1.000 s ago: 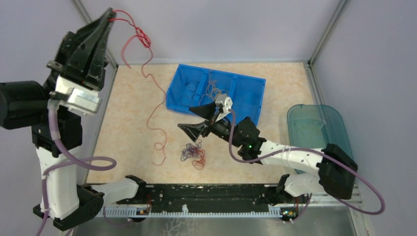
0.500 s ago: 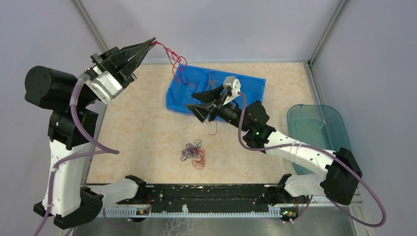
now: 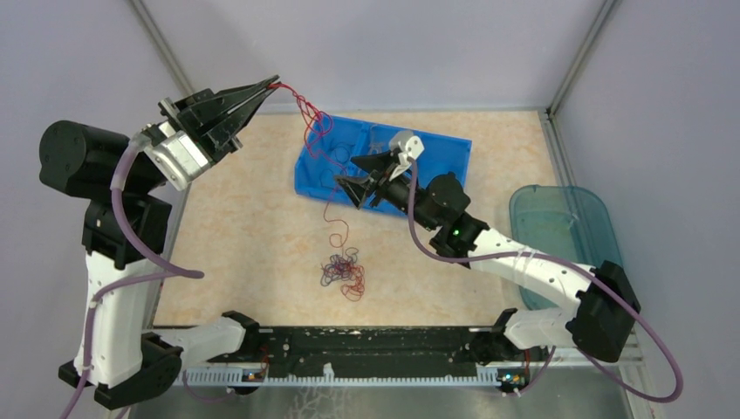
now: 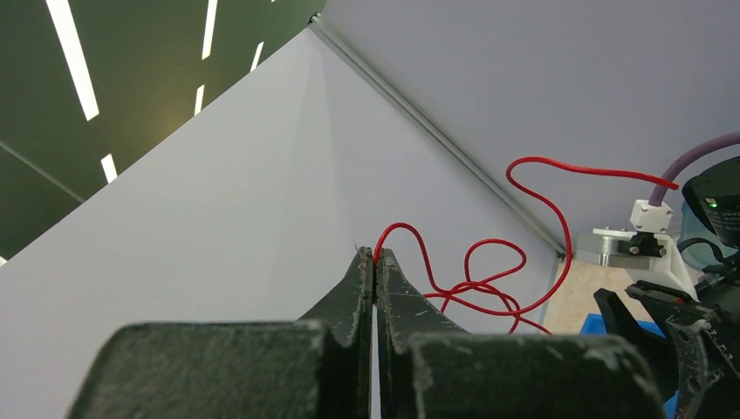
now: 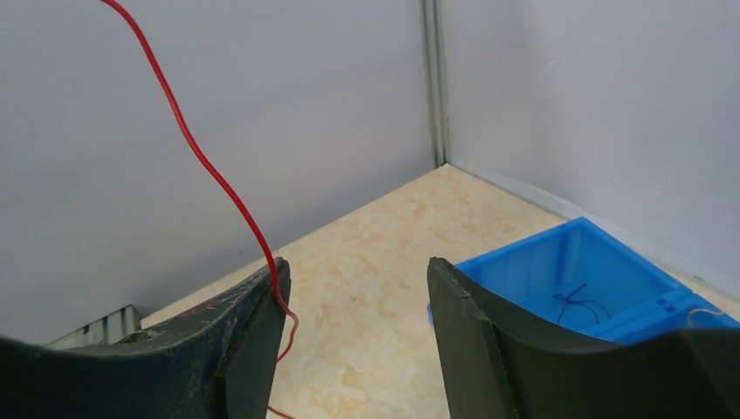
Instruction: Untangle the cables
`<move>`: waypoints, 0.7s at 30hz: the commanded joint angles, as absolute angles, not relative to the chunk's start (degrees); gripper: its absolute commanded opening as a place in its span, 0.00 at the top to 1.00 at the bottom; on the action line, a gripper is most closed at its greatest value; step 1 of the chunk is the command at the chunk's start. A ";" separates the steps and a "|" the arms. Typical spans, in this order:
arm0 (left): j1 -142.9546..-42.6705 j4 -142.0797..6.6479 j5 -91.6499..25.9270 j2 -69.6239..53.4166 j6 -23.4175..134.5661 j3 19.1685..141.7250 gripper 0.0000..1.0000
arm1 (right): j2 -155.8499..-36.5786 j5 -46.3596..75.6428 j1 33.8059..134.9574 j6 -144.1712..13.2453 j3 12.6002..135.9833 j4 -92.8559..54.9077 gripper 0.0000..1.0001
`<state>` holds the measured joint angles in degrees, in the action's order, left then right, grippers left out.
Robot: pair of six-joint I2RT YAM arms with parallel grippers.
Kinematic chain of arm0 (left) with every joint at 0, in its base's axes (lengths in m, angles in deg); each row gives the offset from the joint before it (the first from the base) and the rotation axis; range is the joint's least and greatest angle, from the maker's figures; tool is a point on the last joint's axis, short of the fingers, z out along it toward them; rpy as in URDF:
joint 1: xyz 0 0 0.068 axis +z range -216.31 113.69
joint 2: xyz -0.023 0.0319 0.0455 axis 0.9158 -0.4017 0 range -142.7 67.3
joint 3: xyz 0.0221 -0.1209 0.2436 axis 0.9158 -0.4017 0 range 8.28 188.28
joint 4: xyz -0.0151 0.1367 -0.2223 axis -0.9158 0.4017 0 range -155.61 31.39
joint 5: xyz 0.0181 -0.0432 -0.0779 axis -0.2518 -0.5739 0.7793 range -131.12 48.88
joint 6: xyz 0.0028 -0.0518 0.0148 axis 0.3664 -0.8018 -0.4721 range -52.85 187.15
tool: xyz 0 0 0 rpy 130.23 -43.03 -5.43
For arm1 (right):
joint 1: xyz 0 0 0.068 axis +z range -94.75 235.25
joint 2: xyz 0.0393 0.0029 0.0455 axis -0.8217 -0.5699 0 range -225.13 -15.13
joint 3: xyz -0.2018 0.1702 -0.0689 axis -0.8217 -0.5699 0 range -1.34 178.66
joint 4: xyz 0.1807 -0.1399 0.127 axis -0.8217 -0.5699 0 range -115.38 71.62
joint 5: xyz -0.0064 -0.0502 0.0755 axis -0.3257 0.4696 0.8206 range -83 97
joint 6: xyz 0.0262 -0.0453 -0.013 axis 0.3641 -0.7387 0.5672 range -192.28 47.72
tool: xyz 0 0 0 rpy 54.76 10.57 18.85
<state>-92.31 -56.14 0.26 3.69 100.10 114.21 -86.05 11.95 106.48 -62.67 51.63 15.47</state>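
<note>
Left gripper [image 3: 272, 82] pinches the red cable [image 3: 311, 113] high near the blue bin [image 3: 458, 161]; right gripper [image 3: 356, 179] gapes beside it (tangle [image 3: 343, 272] sits on the table [image 3: 236, 227]). I'd clamp low, then separate slowly.

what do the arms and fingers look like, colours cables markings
Both the left arm and right arm have white link shells with black joint housings and a lilac cable looping outside. The left gripper and right gripper carry black, tapered, wedge-shaped fingers. A green light glows on the right arm.
</note>
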 commanded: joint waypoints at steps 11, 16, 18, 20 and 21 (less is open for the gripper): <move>-92.28 -56.71 1.47 4.61 98.15 113.62 1.00 | -84.79 11.07 106.32 -64.98 51.87 20.82 0.77; -92.33 -56.67 0.09 5.85 98.03 110.65 1.00 | -83.65 10.27 105.41 -63.35 51.79 20.21 1.00; -92.30 -56.05 -0.78 6.56 96.44 107.69 0.94 | -82.89 11.12 103.05 -59.18 51.74 20.36 1.00; -92.40 -53.43 -1.21 6.97 94.55 104.76 0.79 | -82.27 12.14 99.61 -54.53 51.72 20.80 1.00; -92.40 -51.39 -0.99 6.97 92.99 103.19 0.71 | -81.90 12.30 98.04 -52.38 51.69 21.00 1.00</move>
<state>-92.31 -56.01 -0.06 6.57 97.81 107.61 -85.35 11.32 103.09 -60.57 51.54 17.08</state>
